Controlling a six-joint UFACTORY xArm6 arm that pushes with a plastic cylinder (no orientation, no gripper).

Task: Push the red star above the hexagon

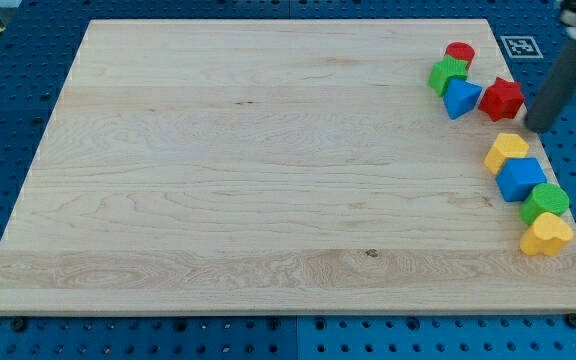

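The wooden board (268, 160) lies flat on a blue perforated table (8, 120); all blocks sit along the board's right-hand side, in two groups.

Upper group, near the view's top right: a red cylinder (459, 52) stands closest to the board's top edge; a green block (447, 74), shape not clear, touches it from below and slightly to the left; a blue triangular block (461, 98) lies against the green block's lower right; the red star (501, 98) sits just to the right of the blue triangular block, touching or nearly touching it.

Lower group, running diagonally down toward the view's right: a yellow hexagon (507, 151) at the upper end; a blue cube (521, 178) directly below and touching it; a green cylinder (545, 201) next; a yellow heart-shaped block (546, 235) at the lower end.

The red star lies above the yellow hexagon in the view, apart from it, with bare board between them.

The dark rod descends from the view's top right corner; my tip (538, 128) rests just right of the red star and slightly lower, above and to the right of the yellow hexagon; contact with the star is not evident. The arm carries no jaws, only the rod.

A square fiducial marker (517, 46) lies on the table beyond the board's top right corner.
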